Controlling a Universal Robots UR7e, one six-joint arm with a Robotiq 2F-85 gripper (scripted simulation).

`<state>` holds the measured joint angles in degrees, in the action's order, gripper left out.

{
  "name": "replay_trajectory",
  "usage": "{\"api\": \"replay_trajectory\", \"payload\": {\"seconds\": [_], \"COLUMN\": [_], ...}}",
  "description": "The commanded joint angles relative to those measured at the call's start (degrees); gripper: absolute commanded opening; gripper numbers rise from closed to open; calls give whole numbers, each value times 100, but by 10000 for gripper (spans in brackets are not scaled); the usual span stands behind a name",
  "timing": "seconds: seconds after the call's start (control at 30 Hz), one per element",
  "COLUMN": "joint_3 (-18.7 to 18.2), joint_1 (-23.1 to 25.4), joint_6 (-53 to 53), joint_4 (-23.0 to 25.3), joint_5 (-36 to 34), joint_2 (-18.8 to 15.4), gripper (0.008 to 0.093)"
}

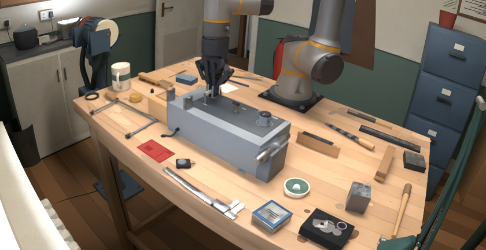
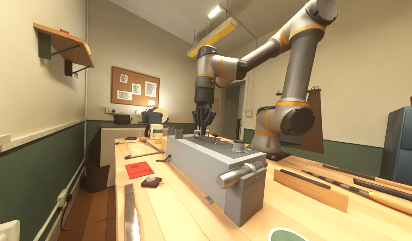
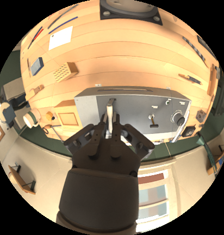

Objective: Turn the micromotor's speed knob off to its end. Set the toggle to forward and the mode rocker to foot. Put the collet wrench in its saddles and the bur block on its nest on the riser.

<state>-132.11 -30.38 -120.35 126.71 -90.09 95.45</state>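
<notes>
My gripper [image 1: 213,93] [image 2: 202,132] [image 3: 110,125] stands straight down over the left end of the grey micromotor box [image 1: 228,129], closed on the pale collet wrench [image 3: 109,114], which lies level just above the box top at the saddles. Further right on the dark panel are the toggle [image 1: 236,105] [image 3: 152,121] and the round speed knob [image 1: 265,116] [image 3: 179,118]. The mode rocker is not visible. The perforated wooden bur block [image 3: 64,71] lies on the bench behind the box. The wooden riser [image 1: 159,104] [image 3: 66,116] stands against the box's left end, its top bare.
A green-striped mug [image 1: 121,76] stands at the bench's far left corner, with a saw frame [image 1: 125,112] in front of it. A red card [image 1: 155,150], a steel rule [image 1: 200,194] and small blocks lie along the front edge. The arm's base [image 1: 295,89] sits behind the box.
</notes>
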Motion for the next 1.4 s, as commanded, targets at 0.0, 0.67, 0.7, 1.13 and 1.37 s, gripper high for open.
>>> {"api": "replay_trajectory", "payload": {"seconds": [0.0,0.67,0.7,1.13,1.37], "joint_3": [3,3,3,3,3], "joint_1": [0,0,0,0,0], "joint_6": [0,0,0,0,0], "joint_4": [2,2,2,2,2], "joint_5": [0,0,0,0,0], "joint_2": [3,3,3,3,3], "gripper": [118,151,153,175,186]}}
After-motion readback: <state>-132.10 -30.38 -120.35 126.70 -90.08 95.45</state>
